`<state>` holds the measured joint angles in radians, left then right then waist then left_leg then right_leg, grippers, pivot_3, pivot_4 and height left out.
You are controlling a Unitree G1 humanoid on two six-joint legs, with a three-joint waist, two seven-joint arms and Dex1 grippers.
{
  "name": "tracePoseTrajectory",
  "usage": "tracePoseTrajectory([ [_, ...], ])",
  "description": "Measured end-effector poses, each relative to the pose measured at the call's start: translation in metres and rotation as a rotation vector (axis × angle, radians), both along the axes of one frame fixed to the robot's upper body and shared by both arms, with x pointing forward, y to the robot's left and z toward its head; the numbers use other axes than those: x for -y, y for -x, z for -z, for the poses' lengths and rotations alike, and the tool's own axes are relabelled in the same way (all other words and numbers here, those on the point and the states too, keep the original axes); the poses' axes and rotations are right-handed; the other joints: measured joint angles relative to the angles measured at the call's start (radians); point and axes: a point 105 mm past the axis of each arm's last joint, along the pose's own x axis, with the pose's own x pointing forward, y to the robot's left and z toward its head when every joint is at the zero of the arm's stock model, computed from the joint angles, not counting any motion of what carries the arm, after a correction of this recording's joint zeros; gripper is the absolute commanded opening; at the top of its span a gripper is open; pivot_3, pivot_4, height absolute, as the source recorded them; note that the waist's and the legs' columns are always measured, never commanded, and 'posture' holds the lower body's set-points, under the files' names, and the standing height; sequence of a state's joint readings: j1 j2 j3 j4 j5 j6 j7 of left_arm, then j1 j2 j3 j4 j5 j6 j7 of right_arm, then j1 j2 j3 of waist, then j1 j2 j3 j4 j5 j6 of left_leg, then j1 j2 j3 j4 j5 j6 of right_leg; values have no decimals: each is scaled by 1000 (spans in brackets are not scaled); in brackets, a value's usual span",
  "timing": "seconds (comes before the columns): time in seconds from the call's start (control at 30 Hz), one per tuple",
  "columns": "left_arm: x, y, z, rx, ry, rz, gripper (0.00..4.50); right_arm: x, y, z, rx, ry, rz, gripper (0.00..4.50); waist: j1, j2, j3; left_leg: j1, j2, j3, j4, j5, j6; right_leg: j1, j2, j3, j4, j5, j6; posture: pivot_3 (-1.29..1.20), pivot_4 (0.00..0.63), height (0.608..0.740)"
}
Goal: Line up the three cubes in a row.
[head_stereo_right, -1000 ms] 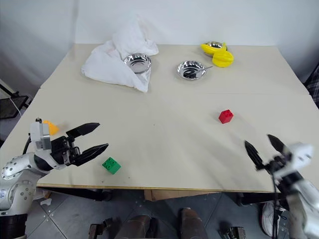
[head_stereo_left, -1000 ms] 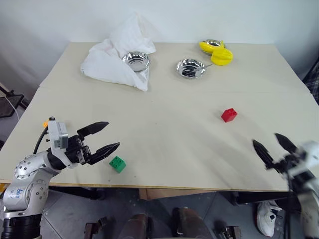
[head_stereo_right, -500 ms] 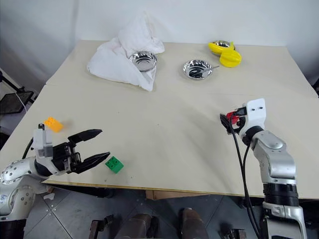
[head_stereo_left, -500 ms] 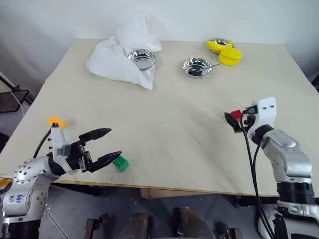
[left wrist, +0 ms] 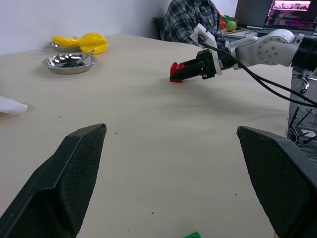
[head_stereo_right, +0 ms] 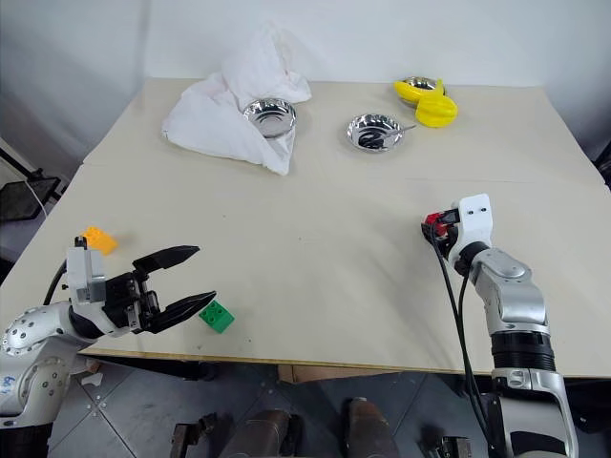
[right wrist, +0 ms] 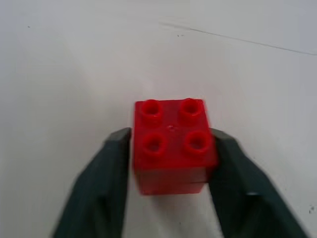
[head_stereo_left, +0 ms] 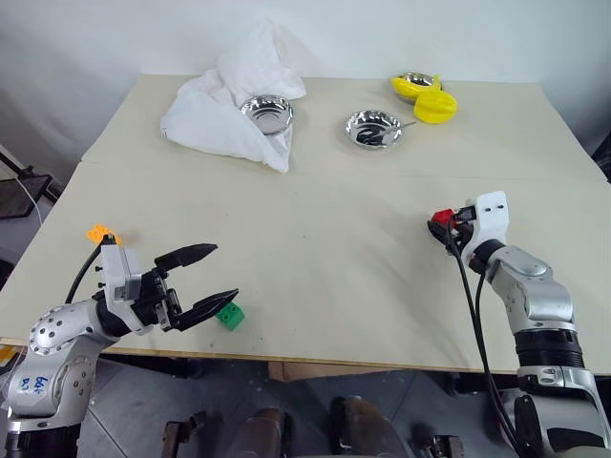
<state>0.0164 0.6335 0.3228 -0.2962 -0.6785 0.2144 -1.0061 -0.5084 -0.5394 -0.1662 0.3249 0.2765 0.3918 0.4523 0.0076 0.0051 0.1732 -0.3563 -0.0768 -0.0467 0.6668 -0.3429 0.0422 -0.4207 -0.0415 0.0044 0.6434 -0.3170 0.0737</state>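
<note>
The red cube (head_stereo_left: 441, 218) sits on the table's right side, and my right gripper (right wrist: 171, 144) is shut on it, one finger pressed to each side. The same grip shows from the left wrist, with the red cube (left wrist: 175, 71) still resting on the tabletop. A green cube (head_stereo_left: 227, 315) lies near the front edge at the left. Just behind it my left gripper (head_stereo_left: 225, 275) hovers open, holding nothing. Further left, near the table's left edge, lies the orange cube (head_stereo_left: 98, 233).
A crumpled white cloth (head_stereo_left: 224, 105) lies at the back left, partly around a steel bowl (head_stereo_left: 265, 113). A second steel bowl (head_stereo_left: 372, 127) and yellow plastic objects (head_stereo_left: 430, 97) stand at the back right. A seated person (left wrist: 193, 20) is beyond the table's right side.
My right arm swung up from the front edge and forward to the red cube, and its fingers closed on it. The left gripper stayed open in place.
</note>
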Motion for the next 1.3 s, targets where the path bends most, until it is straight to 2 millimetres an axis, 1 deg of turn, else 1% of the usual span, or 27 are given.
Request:
tracePoseTrajectory([
  [0.1,0,0,0,2,0,-1,4500,0,2,0,-13,-3,-73,1509,-5,0,0,0,0,0,0,0,0,0,0,0,0,0,0,0,150,740],
  [0.13,0,0,0,4,0,-1,4500,-1,4,-2,-18,-7,-126,1509,-5,0,0,0,0,0,0,0,0,0,0,0,0,0,0,0,150,740],
  [0.17,0,0,0,4,0,-1,4500,-3,8,-5,-13,-14,-214,1509,-6,0,0,0,0,0,0,0,0,0,0,0,0,0,0,0,150,740],
  [0.23,0,0,0,4,0,0,4500,-12,21,-20,36,6,-448,1509,-8,0,0,0,0,0,0,0,0,0,0,0,-1,0,0,0,150,740],
  [0.3,0,0,0,3,-1,3,4500,-20,33,-33,82,67,-674,1509,-11,0,0,0,0,1,0,0,0,0,0,0,-1,0,0,0,150,740],
  [0.33,1,0,0,4,-1,6,4500,-20,38,-35,82,100,-752,1509,-12,0,0,0,0,1,0,0,0,1,0,0,0,0,0,0,150,740],
  [0.43,1,1,1,-1,-2,13,4500,-19,49,-33,30,189,-959,1509,-14,-1,1,2,1,1,1,0,0,2,0,0,0,0,0,0,150,740],
  [0.53,2,1,1,-3,-2,17,4500,-29,46,-25,-12,277,-1053,1509,-17,-1,1,2,1,1,1,0,-1,2,0,0,0,0,0,0,150,740],
  [0.6,2,1,1,-5,-3,19,4500,-38,48,-14,-68,357,-1128,1509,-15,-1,1,2,1,0,1,0,-1,2,0,0,0,0,0,0,150,740],
  [0.67,2,2,3,-14,-3,20,4500,-44,49,-4,-109,396,-1184,1509,-12,-1,1,1,1,0,1,0,-1,2,0,-1,-1,0,0,0,150,740],
  [0.77,2,4,6,-33,-5,19,4500,-54,50,4,-135,449,-1253,1509,-11,-1,1,1,1,0,1,0,-1,2,0,-1,-2,0,0,0,150,740],
  [0.87,4,7,7,-41,-9,23,4500,-70,48,8,-118,434,-1304,1509,-11,-1,1,1,1,0,1,0,-1,2,0,-1,-2,0,0,0,150,740],
  [0.9,6,8,6,-35,-13,29,4500,-72,47,9,-113,418,-1303,1509,-11,-1,1,1,1,0,1,0,-1,2,0,-1,-2,0,0,0,150,740],
  [0.97,6,11,5,-35,-17,26,4500,-72,44,8,-108,412,-1293,1509,-10,-1,1,1,1,0,1,0,-1,2,0,-1,-2,0,0,0,150,740],
  [1.07,4,14,6,-43,-21,8,4500,-67,42,7,-109,413,-1266,1509,-8,-1,1,1,1,-1,1,0,-1,2,0,-2,-2,0,0,0,150,740],
  [1.3,3,15,5,-40,-22,2,4500,-60,40,7,-115,410,-1235,1509,-9,-1,1,1,1,-1,2,0,-1,3,0,-2,-3,0,0,0,150,740],
])
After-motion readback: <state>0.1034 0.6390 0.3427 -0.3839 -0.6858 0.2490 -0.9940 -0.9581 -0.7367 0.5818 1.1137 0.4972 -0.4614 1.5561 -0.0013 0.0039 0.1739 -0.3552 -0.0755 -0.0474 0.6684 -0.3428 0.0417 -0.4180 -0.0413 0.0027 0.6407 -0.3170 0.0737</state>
